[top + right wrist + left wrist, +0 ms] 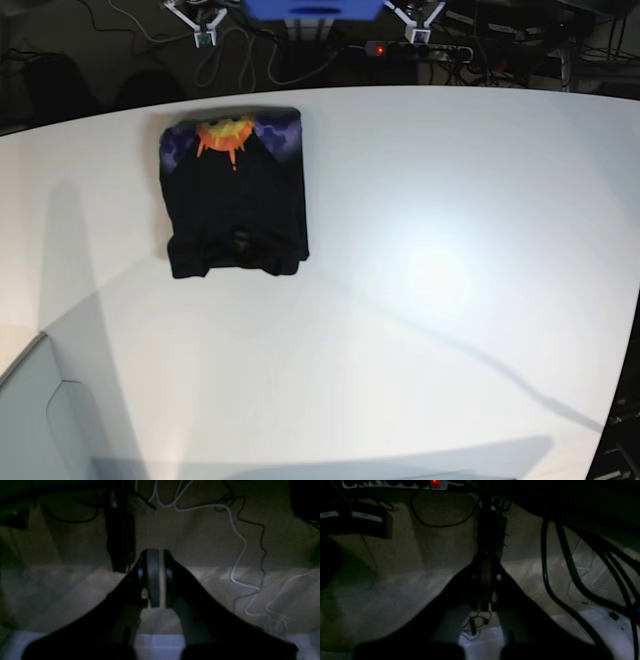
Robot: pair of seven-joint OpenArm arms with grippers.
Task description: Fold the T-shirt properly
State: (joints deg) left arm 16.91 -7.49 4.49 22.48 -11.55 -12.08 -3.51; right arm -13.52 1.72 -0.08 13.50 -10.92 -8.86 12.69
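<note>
The T-shirt (235,210) lies on the white table (450,250) at its far left, folded into a compact black rectangle. Its orange-yellow and purple print shows along the far edge. Both grippers appear at the top edge of the base view. In the left wrist view my left gripper (487,580) is shut with nothing in it, hanging over dim carpeted floor. In the right wrist view my right gripper (160,555) is also shut and empty, its pads nearly touching, above the same kind of floor. The T-shirt shows in neither wrist view.
A power strip with a red light (378,47) lies behind the table and also shows as a red glow (435,482). Thick black cables (570,575) hang at the right, and a white cable (237,562) snakes over the carpet. A blue box (315,8) sits behind the table.
</note>
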